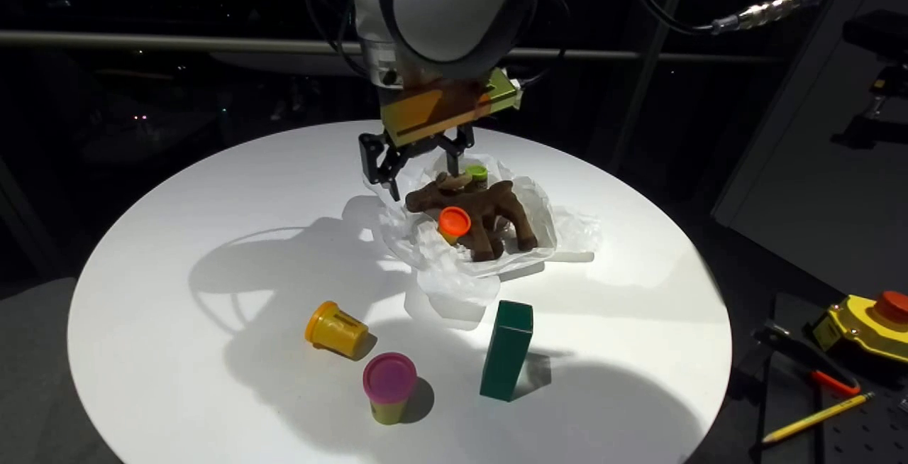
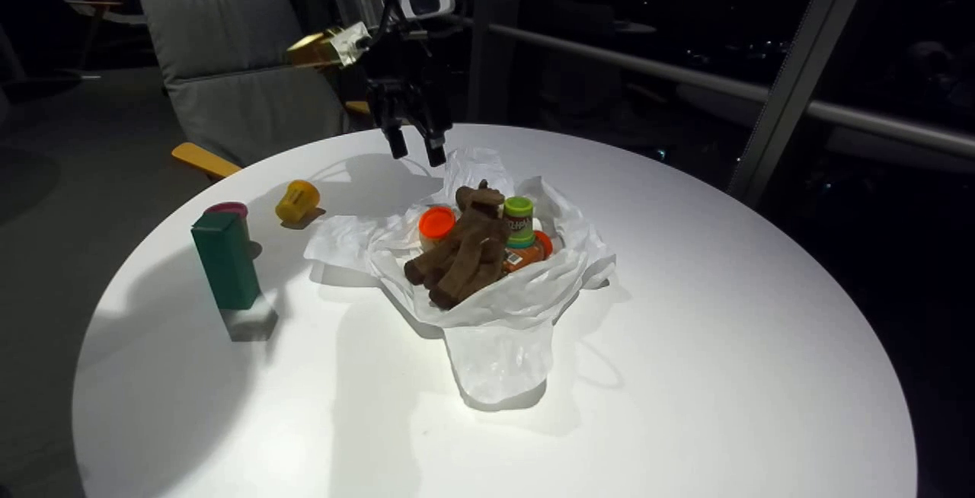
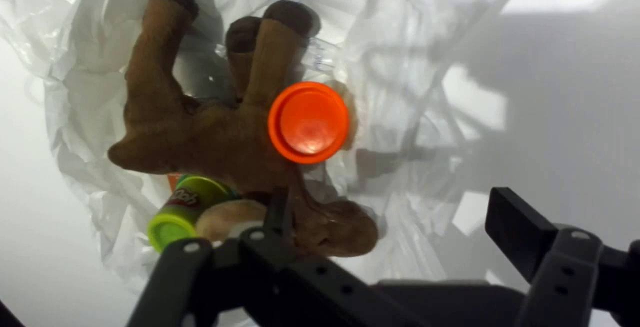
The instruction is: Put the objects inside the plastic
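Note:
Wrinkled translucent plastic (image 1: 454, 276) lies spread open on the table, holding a brown plush (image 1: 489, 203) on its side, an orange-lidded tub (image 1: 454, 222), a green tub (image 2: 519, 221) and a tipped orange tub (image 2: 527, 254). Outside it, in both exterior views, are a yellow tub (image 1: 338, 329) on its side, an upright magenta-lidded cup (image 1: 389, 384) and a standing green block (image 1: 506, 352). My gripper (image 1: 424, 179) hangs above the plastic's edge near the plush's head, jaws wide apart. In the wrist view the head shows below and between the fingers (image 3: 520, 232), which hold nothing.
The round white table (image 2: 685, 376) carries everything. A grey chair (image 2: 244, 79) with wooden armrests stands close to its edge. Beside the table are a yellow stop-button box (image 1: 869, 326) and a pencil (image 1: 816, 418). A metal rail (image 1: 213, 43) runs behind.

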`<state>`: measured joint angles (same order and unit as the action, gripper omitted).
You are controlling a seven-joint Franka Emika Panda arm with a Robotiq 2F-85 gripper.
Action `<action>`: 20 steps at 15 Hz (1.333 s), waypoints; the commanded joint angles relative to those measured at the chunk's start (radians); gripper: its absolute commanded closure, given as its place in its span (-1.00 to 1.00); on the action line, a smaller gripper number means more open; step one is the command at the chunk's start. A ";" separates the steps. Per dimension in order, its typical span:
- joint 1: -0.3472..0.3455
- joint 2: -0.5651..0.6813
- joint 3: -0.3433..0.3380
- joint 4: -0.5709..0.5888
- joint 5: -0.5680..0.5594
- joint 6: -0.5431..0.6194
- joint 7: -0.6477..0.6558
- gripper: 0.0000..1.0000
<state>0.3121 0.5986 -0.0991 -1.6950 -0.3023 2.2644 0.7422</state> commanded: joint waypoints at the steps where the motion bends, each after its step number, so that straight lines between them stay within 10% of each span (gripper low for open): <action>1: -0.031 0.064 0.089 0.155 0.104 -0.107 -0.123 -1.00; 20: 0.037 0.280 0.280 0.307 0.133 -0.152 -0.763 -1.00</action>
<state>0.3423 0.8615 0.1818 -1.4151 -0.1842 2.1412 0.0238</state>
